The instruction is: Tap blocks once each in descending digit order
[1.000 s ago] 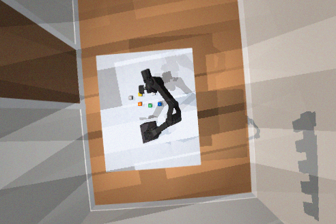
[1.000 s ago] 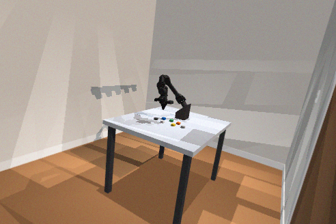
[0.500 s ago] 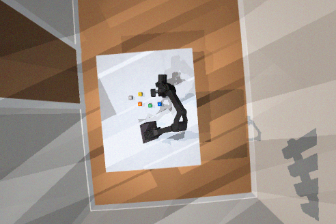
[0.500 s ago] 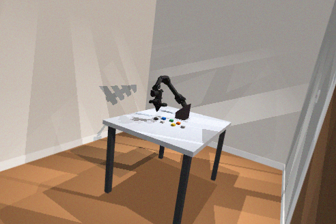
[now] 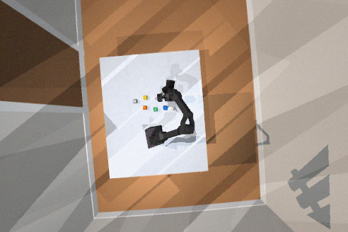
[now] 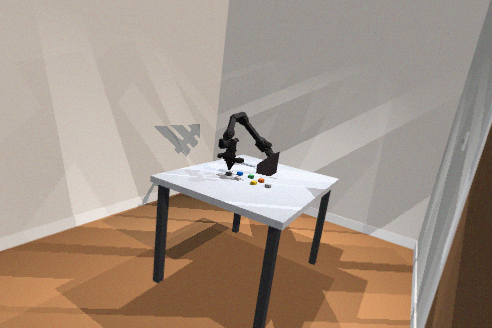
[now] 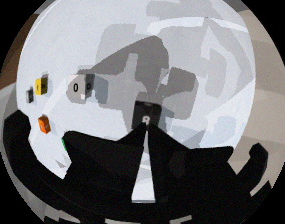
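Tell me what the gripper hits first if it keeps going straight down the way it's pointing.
Probably the dark grey block. In the wrist view it sits right off the tips of the shut gripper, which points down at the white table. How far above the block the tips are is hard to judge.

A bare indoor room, sparsely furnished like a test space: plain pale walls [image 6: 109, 75] meet in a corner behind the arm [image 6: 244, 135], a wooden plank floor [image 6: 84, 290] with a white skirting board [image 6: 59, 225] lies below it, and a white dark-legged table [image 6: 284, 210] carries it.
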Motion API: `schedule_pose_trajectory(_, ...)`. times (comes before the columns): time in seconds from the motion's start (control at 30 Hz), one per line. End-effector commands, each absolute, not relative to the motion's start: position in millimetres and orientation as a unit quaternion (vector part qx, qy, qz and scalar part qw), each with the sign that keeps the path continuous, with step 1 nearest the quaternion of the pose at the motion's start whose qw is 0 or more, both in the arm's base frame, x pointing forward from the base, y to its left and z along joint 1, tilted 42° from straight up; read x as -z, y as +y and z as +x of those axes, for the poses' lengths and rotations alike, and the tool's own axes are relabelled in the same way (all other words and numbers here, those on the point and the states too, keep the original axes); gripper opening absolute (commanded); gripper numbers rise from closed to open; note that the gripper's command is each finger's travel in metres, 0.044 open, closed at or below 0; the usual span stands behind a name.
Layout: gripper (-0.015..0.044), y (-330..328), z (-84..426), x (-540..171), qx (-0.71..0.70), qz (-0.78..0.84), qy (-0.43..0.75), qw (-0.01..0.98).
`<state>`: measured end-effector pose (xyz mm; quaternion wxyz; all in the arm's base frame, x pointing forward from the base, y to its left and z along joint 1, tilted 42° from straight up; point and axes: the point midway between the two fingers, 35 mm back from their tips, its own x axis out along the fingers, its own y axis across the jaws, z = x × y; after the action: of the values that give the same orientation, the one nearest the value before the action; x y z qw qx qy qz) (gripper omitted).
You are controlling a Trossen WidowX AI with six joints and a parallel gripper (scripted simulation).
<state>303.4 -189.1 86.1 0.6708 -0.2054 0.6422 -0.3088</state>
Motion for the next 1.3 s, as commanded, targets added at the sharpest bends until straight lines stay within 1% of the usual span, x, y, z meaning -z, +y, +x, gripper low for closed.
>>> schedule_pose_trajectory(0.0, 0.0020, -193.0, 303.0, -78.9, 0.304, -0.206, 0.644, 0.671)
schedule_pose_trajectory(0.5, 0.0020, -203.1, 302.3, -67.9, 0.304, -0.207, 0.644, 0.671)
schedule_pose_trajectory(0.6, 0.0020, -185.3, 303.0, -87.6, 0.304, -0.206, 0.644, 0.671)
schedule_pose_trajectory(0.8, 0.0020, -180.6, 303.4, -92.3, 0.303, -0.206, 0.644, 0.671)
schedule_pose_trajectory(0.97, 0.0020, -130.6, 304.7, -146.8, 0.302, -0.205, 0.645, 0.671)
schedule_pose_trajectory(1.27, 0.0020, -123.7, 299.3, -146.2, 0.302, -0.205, 0.645, 0.671)
